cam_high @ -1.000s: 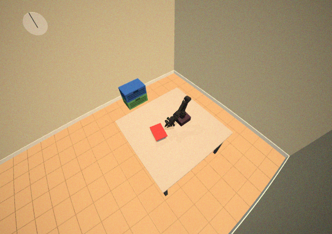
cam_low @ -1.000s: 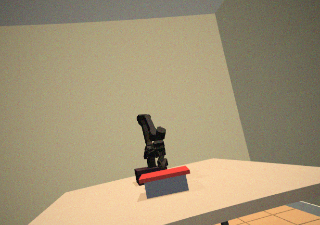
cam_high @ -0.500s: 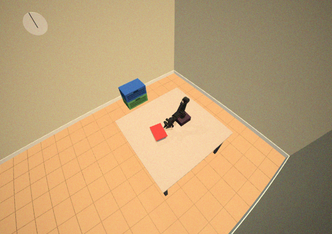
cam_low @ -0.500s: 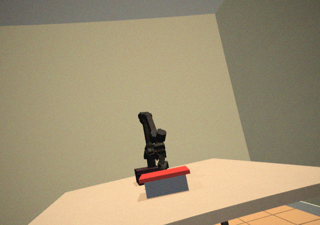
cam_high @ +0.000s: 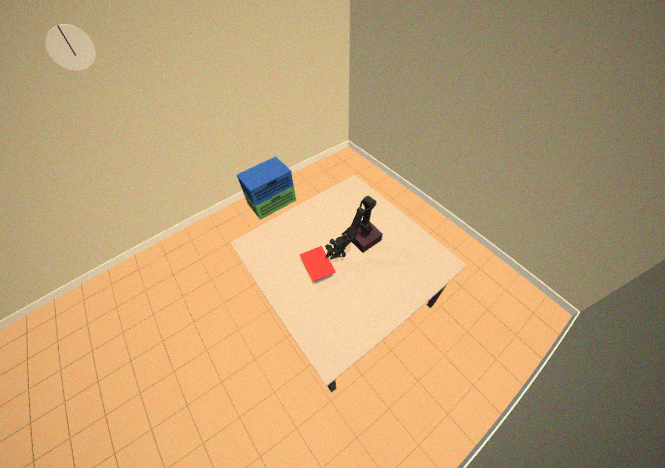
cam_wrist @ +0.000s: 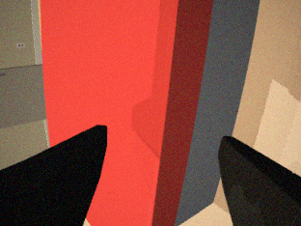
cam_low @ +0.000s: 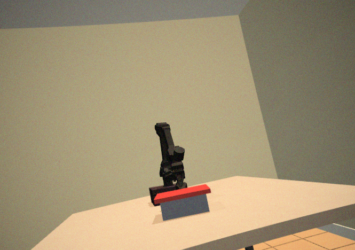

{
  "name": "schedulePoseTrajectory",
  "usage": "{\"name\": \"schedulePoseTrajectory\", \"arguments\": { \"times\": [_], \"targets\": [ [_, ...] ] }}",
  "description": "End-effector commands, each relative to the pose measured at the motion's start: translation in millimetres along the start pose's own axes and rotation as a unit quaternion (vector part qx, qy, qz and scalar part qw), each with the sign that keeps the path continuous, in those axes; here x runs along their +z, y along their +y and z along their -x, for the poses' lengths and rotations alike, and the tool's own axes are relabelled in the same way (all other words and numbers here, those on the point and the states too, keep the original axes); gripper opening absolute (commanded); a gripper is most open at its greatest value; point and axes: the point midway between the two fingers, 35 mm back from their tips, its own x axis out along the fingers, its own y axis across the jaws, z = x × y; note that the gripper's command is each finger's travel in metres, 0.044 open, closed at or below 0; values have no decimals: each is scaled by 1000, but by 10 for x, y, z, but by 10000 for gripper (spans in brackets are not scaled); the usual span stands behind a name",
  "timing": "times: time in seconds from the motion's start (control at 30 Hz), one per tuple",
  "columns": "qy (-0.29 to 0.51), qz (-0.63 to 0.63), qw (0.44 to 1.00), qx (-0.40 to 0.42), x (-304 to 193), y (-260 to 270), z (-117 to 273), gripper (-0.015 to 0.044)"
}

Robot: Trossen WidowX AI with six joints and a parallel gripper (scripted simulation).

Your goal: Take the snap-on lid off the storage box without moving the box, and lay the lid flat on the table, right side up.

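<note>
The red lid (cam_high: 316,263) (cam_low: 183,193) (cam_wrist: 106,72) sits on top of the blue-grey storage box (cam_low: 184,206) (cam_wrist: 226,63), its rim overhanging the walls. The box stands on the table (cam_high: 344,331) (cam_low: 257,203). My gripper (cam_high: 329,253) (cam_wrist: 164,140) is open and empty at the lid's edge on the arm's side. In the wrist view the left finger overlaps the lid's top face, the right finger overlaps the box wall's outer edge, and the lid's rim shows between them. No contact can be made out. In the exterior view the fingertips are partly hidden behind the lid.
The arm's dark base (cam_high: 366,238) (cam_low: 154,196) stands on the table behind the box. A blue crate (cam_high: 266,175) on a green crate (cam_high: 277,205) stands on the floor beyond the table's edge, near the wall.
</note>
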Motion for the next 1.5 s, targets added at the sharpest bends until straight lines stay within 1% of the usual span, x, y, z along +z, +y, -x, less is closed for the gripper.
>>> {"name": "schedulePoseTrajectory", "arguments": {
  "times": [0.0,0.13,0.2,0.63,0.73,0.77,1.47],
  "targets": [
    [3,2,1000,1,-5,2,-59,235],
    [3,2,1000,1,-1,-6,-99,235],
    [3,2,1000,1,-1,-6,-99,183],
    [3,2,1000,1,-1,-6,-99,96],
    [3,2,1000,1,-1,-6,-99,17],
    [3,2,1000,1,-1,-6,-99,0],
    [0,0,1000,3,8,32,-67,0]
  ]
}}
